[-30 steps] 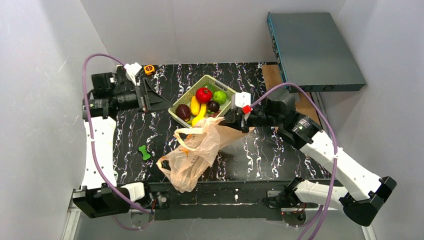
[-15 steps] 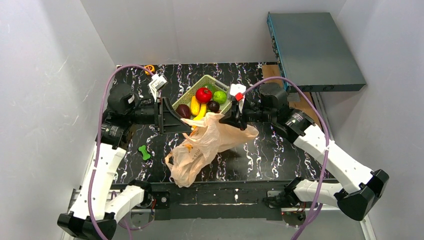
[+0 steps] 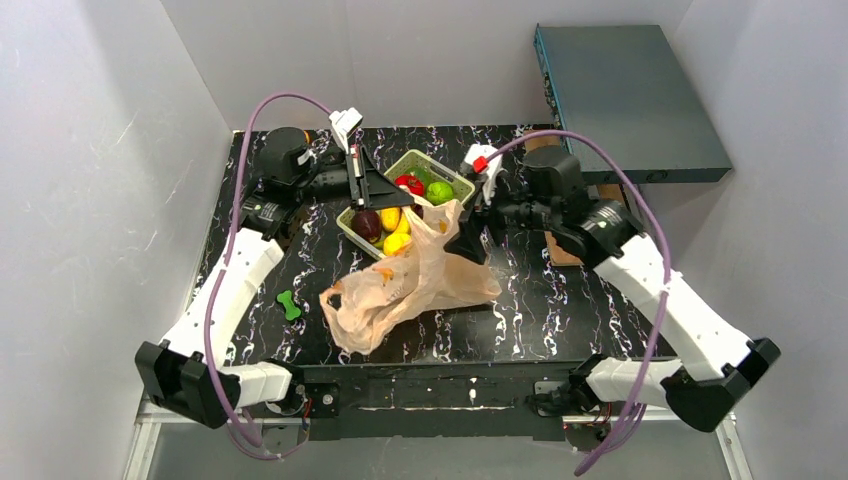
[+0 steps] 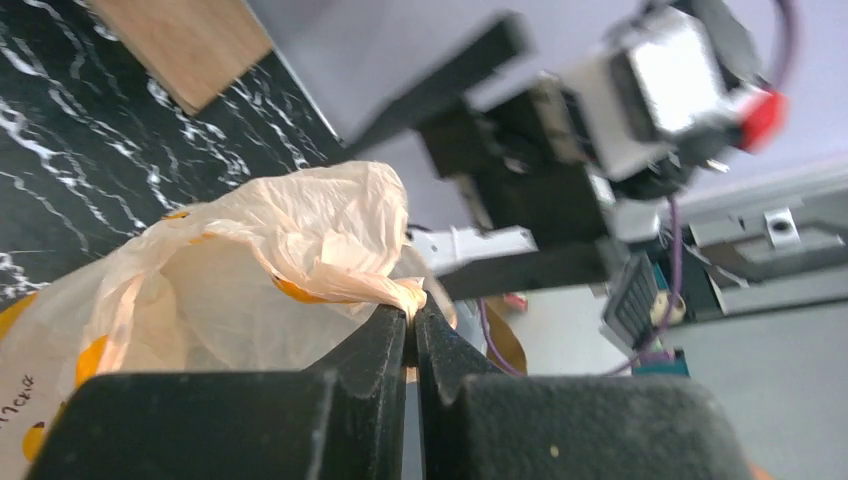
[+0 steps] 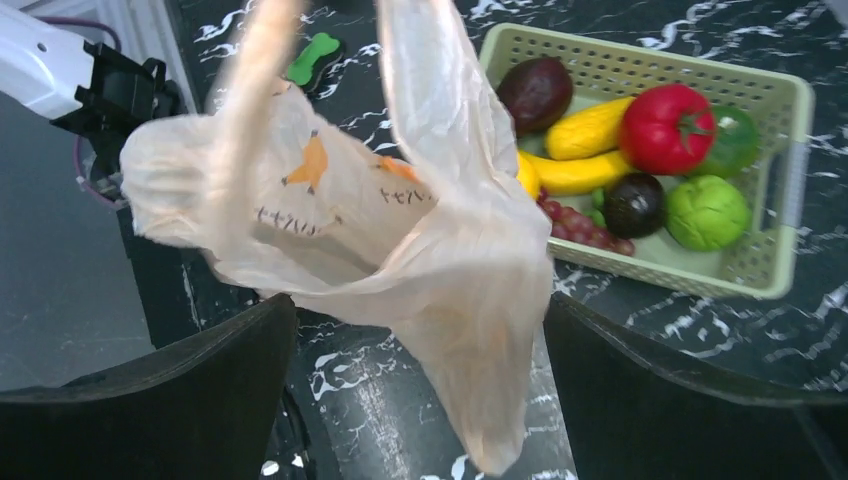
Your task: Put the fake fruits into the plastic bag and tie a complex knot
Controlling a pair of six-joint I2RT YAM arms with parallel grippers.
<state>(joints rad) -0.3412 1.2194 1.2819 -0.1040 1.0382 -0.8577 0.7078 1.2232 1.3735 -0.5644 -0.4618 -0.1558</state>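
Observation:
The peach plastic bag [image 3: 410, 285] hangs from my left gripper above the black marbled table, its mouth lifted toward the basket. My left gripper [image 3: 412, 198] is shut on a bunched fold of the bag's upper edge [image 4: 400, 296]. My right gripper [image 3: 463, 233] is open, and the loose bag [image 5: 400, 230] hangs between its wide-apart fingers without being pinched. The fake fruits sit in the light green basket [image 3: 447, 172]: red apple [image 5: 668, 128], lime [image 5: 706, 212], bananas [image 5: 585, 130], plums [image 5: 537, 92] and grapes [image 5: 585, 228]. No knot shows.
A small green bone-shaped toy [image 3: 289, 304] lies on the table's left side. A grey box [image 3: 630, 95] stands at the back right, raised above the table. White walls close in the left, back and right sides.
My left arm swung right to the bag and shut on its upper edge. My right gripper opened and let the bag go. The bag's top moved toward the basket.

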